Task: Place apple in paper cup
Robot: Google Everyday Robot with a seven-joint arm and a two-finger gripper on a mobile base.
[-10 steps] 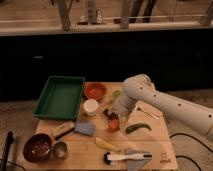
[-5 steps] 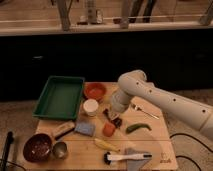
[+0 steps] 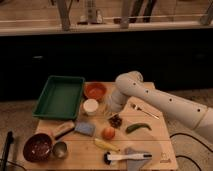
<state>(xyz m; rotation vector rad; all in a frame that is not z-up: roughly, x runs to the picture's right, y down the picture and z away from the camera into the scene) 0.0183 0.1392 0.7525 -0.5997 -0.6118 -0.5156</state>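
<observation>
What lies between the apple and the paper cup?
In the camera view, only bare table; the gripper hangs beside the paper cup, behind the apple.

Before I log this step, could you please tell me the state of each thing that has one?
paper cup: upright, no apple inside.
apple: lying loose, outside the paper cup.
pincer: low beside the paper cup, apart from the apple.
green tray: flat, nothing seen inside.
orange bowl: upright.
</observation>
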